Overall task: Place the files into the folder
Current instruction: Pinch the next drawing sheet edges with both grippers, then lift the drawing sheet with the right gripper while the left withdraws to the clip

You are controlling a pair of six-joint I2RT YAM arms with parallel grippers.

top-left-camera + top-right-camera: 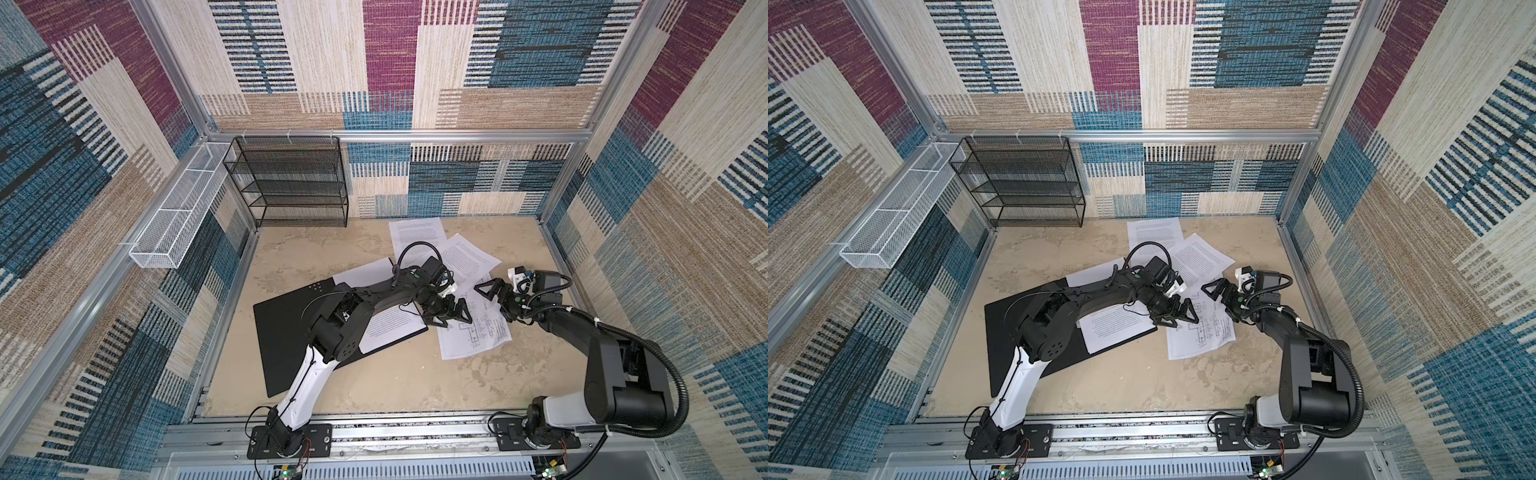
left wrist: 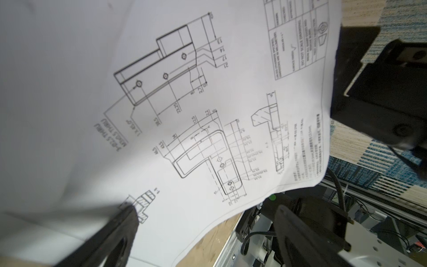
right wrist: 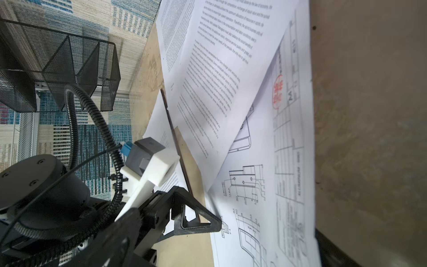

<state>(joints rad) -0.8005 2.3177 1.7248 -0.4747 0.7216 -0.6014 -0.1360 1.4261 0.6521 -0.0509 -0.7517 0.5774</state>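
**Folder**: open, black inside up, left of centre on the desk. One filed sheet of text already rests on its right-hand leaf.

**Loose text sheets**: two, overlapping, toward the back wall, right of the folder.

**Drawing sheet**: just right of the folder. Its far end is tucked under the text sheets, and its long axis runs roughly front to back, slightly tilted.

**Left gripper**: jaws spread, holding nothing, set at the drawing sheet's left edge, the one facing the folder. In the left wrist view one finger lies on the paper and the other sits beyond the edge.

**Right gripper**: jaws spread, empty, over the sheet's far half. Contact with the paper cannot be told.

**Judgement:** the drawing sheet looks next in line. The folder lies leftward of it, across its short axis, so the left arm is nearer for carrying it over, and the right arm is placed to steady or free the far end
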